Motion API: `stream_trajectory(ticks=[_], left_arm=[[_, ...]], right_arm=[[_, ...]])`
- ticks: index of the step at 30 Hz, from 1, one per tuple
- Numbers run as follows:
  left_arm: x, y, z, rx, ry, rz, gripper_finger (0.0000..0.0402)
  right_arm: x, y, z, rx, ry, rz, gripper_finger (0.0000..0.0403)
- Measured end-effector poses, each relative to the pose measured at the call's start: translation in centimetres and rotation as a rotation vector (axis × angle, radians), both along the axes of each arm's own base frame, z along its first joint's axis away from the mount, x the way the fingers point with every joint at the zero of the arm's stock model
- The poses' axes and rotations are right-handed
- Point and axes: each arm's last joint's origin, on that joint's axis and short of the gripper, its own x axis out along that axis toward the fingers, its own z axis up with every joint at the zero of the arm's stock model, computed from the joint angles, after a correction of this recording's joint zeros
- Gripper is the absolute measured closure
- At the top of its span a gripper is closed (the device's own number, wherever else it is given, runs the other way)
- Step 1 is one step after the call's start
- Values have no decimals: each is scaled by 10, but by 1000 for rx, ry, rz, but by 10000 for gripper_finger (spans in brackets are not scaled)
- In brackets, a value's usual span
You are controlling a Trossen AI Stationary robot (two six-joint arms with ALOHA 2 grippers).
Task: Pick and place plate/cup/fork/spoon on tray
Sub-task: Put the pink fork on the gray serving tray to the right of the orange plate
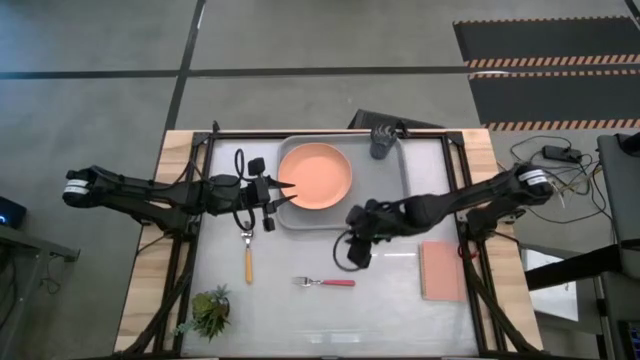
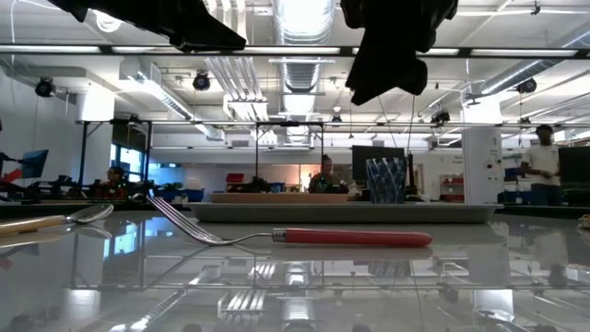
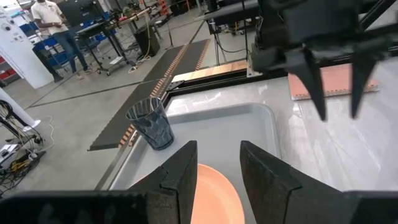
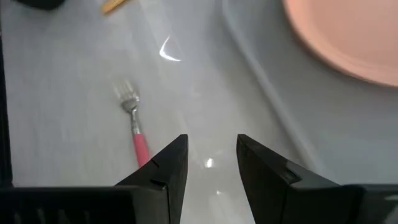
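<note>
The salmon-orange plate [image 1: 315,173] lies in the grey tray [image 1: 395,205], and the dark blue-grey cup [image 1: 382,142] stands upright in the tray's far right corner. The red-handled fork [image 1: 325,282] and the orange-handled spoon [image 1: 248,255] lie flat on the table, near side of the tray. My left gripper [image 1: 287,190] hovers open over the tray's left rim beside the plate [image 3: 214,196], nothing between its fingers. My right gripper [image 1: 357,256] hangs open above the table just near of the tray, slanting down toward the fork [image 4: 134,121].
A flat pink-brown pad [image 1: 443,270] lies at the table's right, and a small green plant [image 1: 210,310] stands at the near left corner. A black frame runs along the table's sides. People stand in the room beyond the table.
</note>
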Motion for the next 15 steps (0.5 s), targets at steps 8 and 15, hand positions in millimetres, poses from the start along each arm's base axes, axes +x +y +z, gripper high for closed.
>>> stream_trajectory(ticks=[8, 15], left_arm=[[0, 0, 0, 0, 0, 0, 297], [0, 0, 0, -2, 0, 0, 297]], right_arm=[[24, 25, -29, -55, -48, 134, 278], [39, 43, -54, -87, -77, 212, 278]])
